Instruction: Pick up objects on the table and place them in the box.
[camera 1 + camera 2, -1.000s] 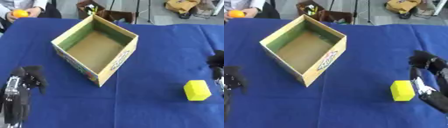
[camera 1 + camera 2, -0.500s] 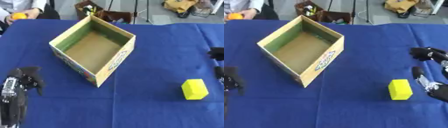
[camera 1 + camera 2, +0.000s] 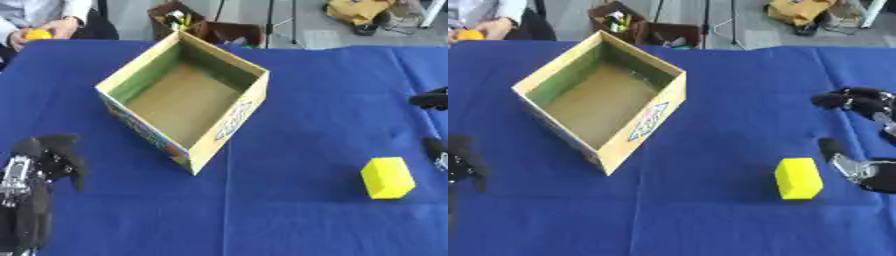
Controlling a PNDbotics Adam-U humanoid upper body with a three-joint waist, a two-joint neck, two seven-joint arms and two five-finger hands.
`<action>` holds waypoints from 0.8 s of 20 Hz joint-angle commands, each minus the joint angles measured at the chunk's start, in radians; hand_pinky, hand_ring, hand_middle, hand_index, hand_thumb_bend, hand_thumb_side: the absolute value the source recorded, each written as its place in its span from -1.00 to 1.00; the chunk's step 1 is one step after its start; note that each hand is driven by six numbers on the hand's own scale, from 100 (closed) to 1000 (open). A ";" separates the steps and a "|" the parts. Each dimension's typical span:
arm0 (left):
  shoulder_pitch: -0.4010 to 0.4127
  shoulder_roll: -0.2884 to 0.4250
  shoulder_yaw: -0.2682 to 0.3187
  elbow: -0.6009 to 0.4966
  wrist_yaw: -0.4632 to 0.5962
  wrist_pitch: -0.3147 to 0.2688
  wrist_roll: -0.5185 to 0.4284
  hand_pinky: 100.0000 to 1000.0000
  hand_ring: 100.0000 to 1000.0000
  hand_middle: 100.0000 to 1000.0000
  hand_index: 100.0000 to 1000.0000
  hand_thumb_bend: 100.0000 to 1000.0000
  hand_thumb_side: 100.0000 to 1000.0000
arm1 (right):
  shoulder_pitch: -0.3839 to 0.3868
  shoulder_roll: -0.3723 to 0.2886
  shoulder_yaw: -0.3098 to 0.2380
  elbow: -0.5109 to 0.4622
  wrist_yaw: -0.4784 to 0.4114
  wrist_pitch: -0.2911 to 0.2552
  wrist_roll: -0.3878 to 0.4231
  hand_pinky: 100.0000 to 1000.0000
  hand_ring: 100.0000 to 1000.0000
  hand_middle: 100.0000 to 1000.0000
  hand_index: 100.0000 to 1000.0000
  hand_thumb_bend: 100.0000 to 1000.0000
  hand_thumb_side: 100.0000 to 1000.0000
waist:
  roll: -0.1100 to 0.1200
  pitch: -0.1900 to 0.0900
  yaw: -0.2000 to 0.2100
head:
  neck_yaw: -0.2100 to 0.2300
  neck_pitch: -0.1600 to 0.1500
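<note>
The yellow rectangular foam block [image 3: 798, 178] lies near the blue worktop's [image 3: 289, 210] right edge, beside the right robot hand [image 3: 859, 135], whose spread fingers hold nothing. A glancing close could knock it away from the open cardboard box [image 3: 185, 100].

The place looks like a robotics lab or test room. A counter [image 3: 306, 90] with a blue cloth stands on a grey floor [image 3: 306, 30]. Behind it are tripod legs [image 3: 719, 25], a brown bin [image 3: 619, 20] of tools and a yellow bag [image 3: 794, 10].
</note>
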 commanded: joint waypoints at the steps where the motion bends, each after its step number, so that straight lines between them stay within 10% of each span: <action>1: -0.002 0.010 -0.004 -0.019 0.003 -0.001 -0.004 -0.71 -0.35 -0.34 0.23 -1.00 0.99 | -0.013 -0.057 0.014 -0.016 0.045 0.001 0.041 0.44 0.57 0.59 0.93 -0.85 0.51 | 0.000 -0.017 0.000 | -0.003 -0.016; 9: -0.004 0.009 -0.006 -0.019 0.005 0.000 -0.006 -0.71 -0.35 -0.34 0.23 -1.00 1.00 | -0.012 -0.058 0.067 -0.016 0.147 0.026 0.143 0.56 0.68 0.72 1.00 -0.09 0.74 | 0.000 -0.016 -0.004 | -0.007 -0.018; 16: -0.004 0.010 -0.007 -0.019 0.007 -0.001 -0.008 -0.71 -0.35 -0.34 0.23 -1.00 1.00 | -0.020 -0.065 0.106 -0.016 0.237 0.062 0.228 0.58 0.69 0.74 1.00 0.01 0.75 | 0.001 -0.016 -0.004 | -0.013 -0.017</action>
